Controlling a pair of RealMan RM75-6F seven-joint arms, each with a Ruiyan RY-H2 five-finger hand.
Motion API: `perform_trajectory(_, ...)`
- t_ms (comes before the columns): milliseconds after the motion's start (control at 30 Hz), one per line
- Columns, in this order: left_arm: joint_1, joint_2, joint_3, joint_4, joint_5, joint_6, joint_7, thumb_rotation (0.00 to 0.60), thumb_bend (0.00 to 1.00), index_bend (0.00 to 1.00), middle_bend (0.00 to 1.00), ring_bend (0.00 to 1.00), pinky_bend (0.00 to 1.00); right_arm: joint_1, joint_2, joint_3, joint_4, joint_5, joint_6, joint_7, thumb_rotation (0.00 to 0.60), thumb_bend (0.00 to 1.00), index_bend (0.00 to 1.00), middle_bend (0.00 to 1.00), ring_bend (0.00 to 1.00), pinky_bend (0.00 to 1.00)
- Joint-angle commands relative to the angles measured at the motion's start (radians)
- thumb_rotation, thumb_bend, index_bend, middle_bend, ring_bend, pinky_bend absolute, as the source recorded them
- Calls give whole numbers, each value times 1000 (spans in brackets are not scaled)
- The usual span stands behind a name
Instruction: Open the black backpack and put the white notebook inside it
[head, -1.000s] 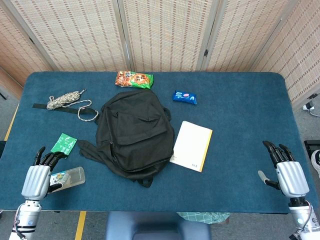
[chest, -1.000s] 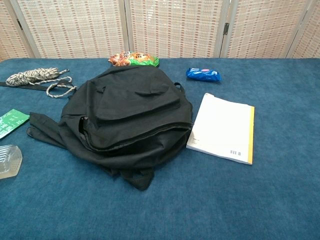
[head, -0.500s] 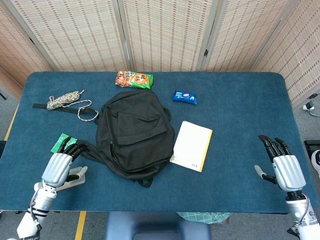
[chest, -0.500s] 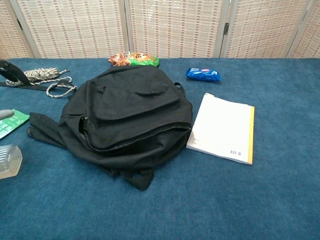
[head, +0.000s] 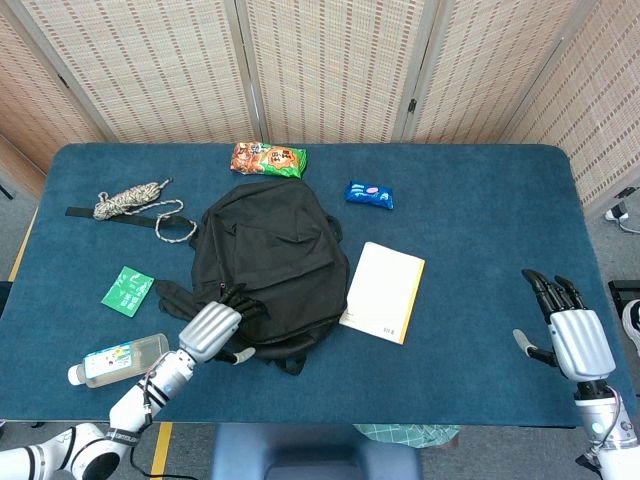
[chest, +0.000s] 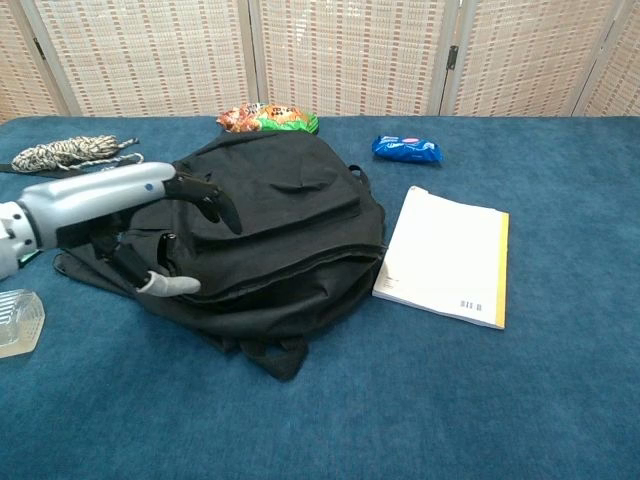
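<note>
The black backpack (head: 268, 262) (chest: 270, 235) lies flat and unzipped in the middle of the blue table. The white notebook (head: 382, 291) (chest: 445, 256), with a yellow edge, lies just to its right. My left hand (head: 212, 330) (chest: 110, 210) hovers over the backpack's near-left corner, fingers spread toward the bag, holding nothing. My right hand (head: 568, 325) stays open near the table's right front edge, far from both; the chest view does not show it.
A rope coil (head: 135, 203) and a green packet (head: 128, 289) lie at the left, a clear bottle (head: 115, 358) at the front left. An orange snack bag (head: 268, 158) and a blue packet (head: 369, 194) sit behind the backpack.
My left hand has swung right from the front-left corner, past the bottle and green packet, onto the backpack's near-left edge. The right hand barely moved.
</note>
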Motion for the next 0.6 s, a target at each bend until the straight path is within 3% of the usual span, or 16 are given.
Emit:
perform_trajectory(33, -44, -69, -14, 31, -61, -39, 63, 600, 318, 329, 282, 239, 0, -1, -1, -1, 3, 1, -4, 2, 600, 321, 0, 142, 194, 115)
perform_trajectory(233, -63, -164, -21, 95, -158, -20, 190, 600, 318, 336, 280, 239, 0, -5, -3, -1, 13, 3, -5, 9, 600, 322, 0, 142, 192, 115)
perform_trajectory(600, -64, -251, -43, 169, -279, 36, 234, 600, 321, 412, 281, 278, 7, -10, -10, 1, 28, 2, -4, 24, 600, 322, 0, 142, 193, 115)
